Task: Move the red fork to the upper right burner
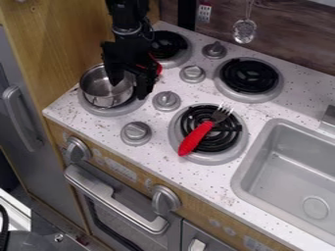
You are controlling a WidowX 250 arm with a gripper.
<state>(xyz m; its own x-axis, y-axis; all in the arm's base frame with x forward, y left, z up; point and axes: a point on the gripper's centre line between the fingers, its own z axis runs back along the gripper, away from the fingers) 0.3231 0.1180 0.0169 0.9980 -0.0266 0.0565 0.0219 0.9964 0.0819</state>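
My gripper (129, 83) hangs at the upper left, over the metal pot, with its fingers apart; one fingertip is over the pot's inside, the other by its right side. Well to the right and lower, the red fork (196, 138) lies across the lower right burner (211, 128). Its red handle points to the lower left and its metal tines to the upper right. The upper right burner (249, 76), a black coil in a grey ring, has nothing on it.
The metal pot (98, 87) stands on the lower left burner. A red piece (157, 66) shows partly behind the gripper. Grey knobs (166, 100) stand between the burners. A sink (294, 171) lies at right, and a slotted utensil (245, 30) hangs at the back wall.
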